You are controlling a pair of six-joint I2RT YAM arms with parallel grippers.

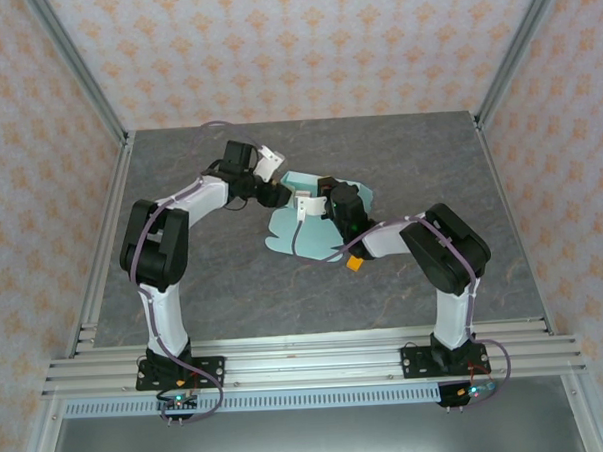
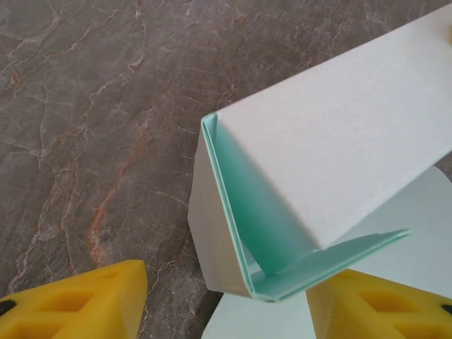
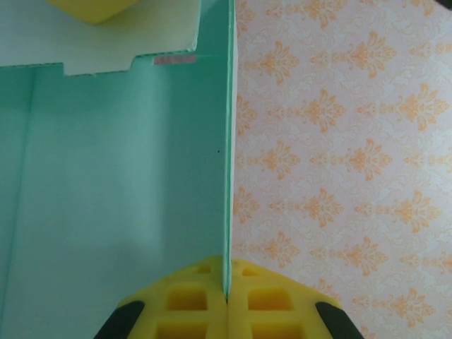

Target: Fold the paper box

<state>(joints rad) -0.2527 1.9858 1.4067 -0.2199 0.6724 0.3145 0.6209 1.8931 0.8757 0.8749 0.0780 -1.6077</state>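
Note:
The paper box (image 1: 307,231) is pale mint-green card lying mid-table, partly folded, with one wall standing up. In the left wrist view a folded corner of the paper box (image 2: 282,212) rises between my yellow fingers (image 2: 85,304). My left gripper (image 2: 226,311) is open, and its left finger stands clear of the card. In the top view my left gripper (image 1: 277,193) sits at the box's far-left edge. My right gripper (image 3: 227,293) is shut on the edge of an upright mint panel (image 3: 127,176). From above, my right gripper (image 1: 333,203) is over the box's middle.
A tiny orange block (image 1: 354,264) lies by the box's near-right edge, under the right arm. The grey marbled table (image 1: 234,289) has open surface in front and to both sides. Aluminium frame posts (image 1: 86,95) and patterned walls (image 3: 353,141) enclose it.

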